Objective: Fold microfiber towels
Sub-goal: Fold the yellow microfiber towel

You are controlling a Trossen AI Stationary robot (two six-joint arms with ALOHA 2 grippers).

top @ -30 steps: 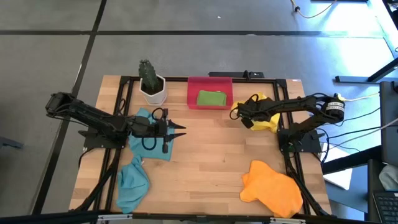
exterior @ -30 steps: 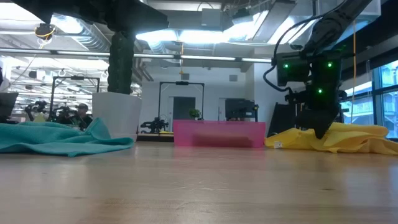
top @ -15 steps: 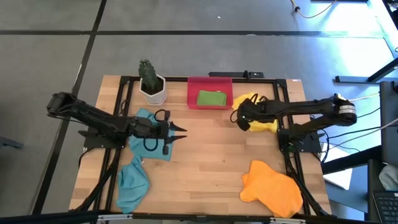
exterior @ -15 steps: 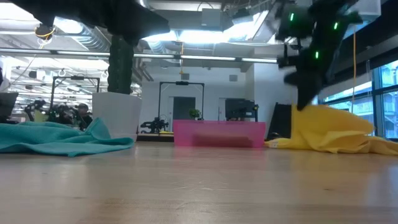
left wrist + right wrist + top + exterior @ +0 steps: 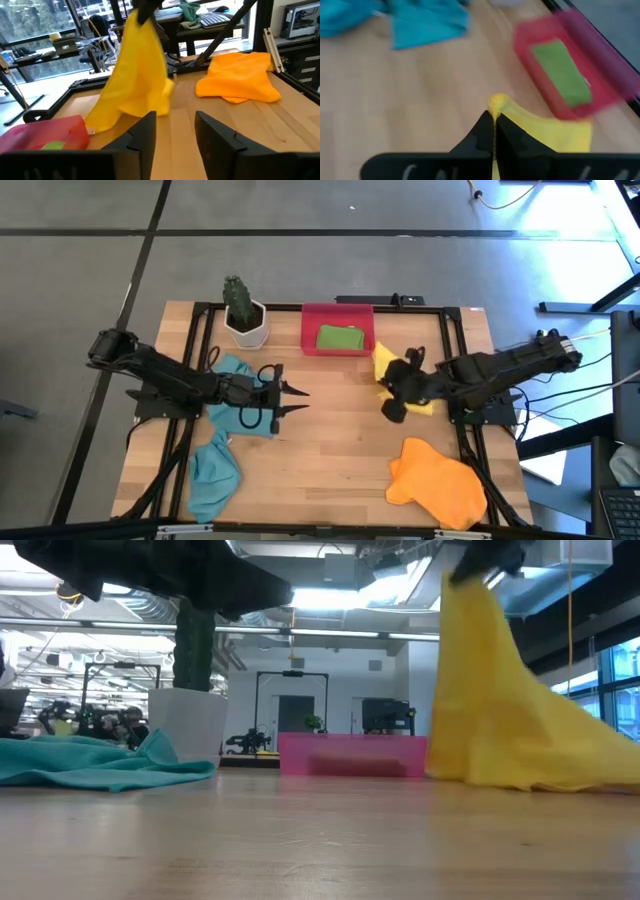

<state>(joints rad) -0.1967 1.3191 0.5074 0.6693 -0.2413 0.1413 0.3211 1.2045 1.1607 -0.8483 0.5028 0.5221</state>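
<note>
My right gripper (image 5: 395,402) is shut on the yellow towel (image 5: 480,690) and is raised high over the table's far right part. It also shows at the top of the low view (image 5: 485,555) and of the left wrist view (image 5: 145,10). My left gripper (image 5: 287,398) is open and empty, level above the table just right of a teal towel (image 5: 232,392). A second teal towel (image 5: 213,470) lies at the near left. An orange towel (image 5: 440,485) lies at the near right. A green towel (image 5: 340,337) lies in the red tray (image 5: 310,330). My right gripper pinches a small bunched bit of the yellow towel (image 5: 496,106) between its two shut fingers, which point down. One layer or several, I cannot tell. The towel hangs below the fingers in a long drape, and its lower end (image 5: 540,775) lies on the table.
A white pot with a green plant (image 5: 243,318) stands at the far left beside the red tray. Bare wood (image 5: 330,450) lies in the middle of the table between the teal towels and the orange towel. The room beyond shows desks and equipment.
My right gripper has risen and come toward the table's near edge and middle with the yellow towel. The towel has been drawn up from a flat heap into a tall hanging drape, while its lower end has stayed on the table. My left gripper has gone a little toward the right.
</note>
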